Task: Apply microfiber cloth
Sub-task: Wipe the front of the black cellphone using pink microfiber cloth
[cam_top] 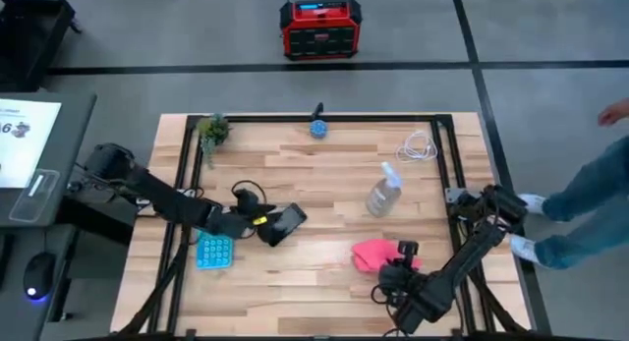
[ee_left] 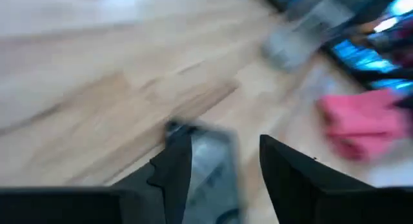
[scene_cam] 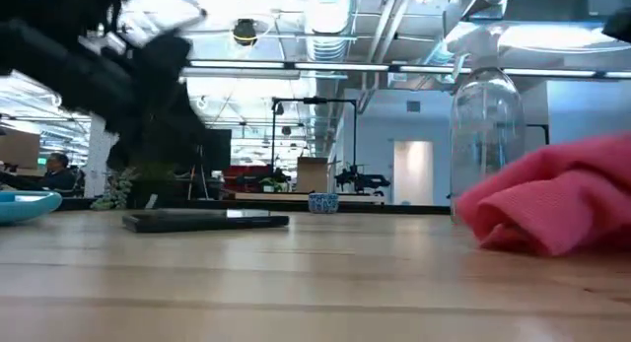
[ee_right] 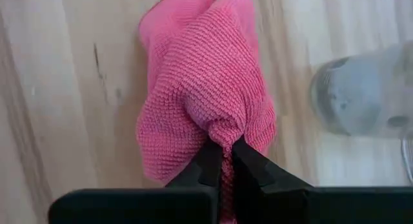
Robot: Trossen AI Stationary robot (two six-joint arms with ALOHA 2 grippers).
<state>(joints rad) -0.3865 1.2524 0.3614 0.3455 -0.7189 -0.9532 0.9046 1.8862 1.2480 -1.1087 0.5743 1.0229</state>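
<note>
On a wooden workbench point(cam_top: 324, 174), the right gripper point(ee_right: 222, 161) pinches the pink microfiber cloth point(ee_right: 203, 88) beside a spray bottle point(cam_top: 385, 192); the left gripper point(cam_top: 257, 221), fingers spread, straddles the black phone point(cam_top: 285, 223). Next, likely: carry cloth to phone.

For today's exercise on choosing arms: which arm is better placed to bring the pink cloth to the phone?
The right. The right gripper is pinched shut on a fold of the microfiber cloth, while the left gripper straddles the phone, fingers apart.
</note>
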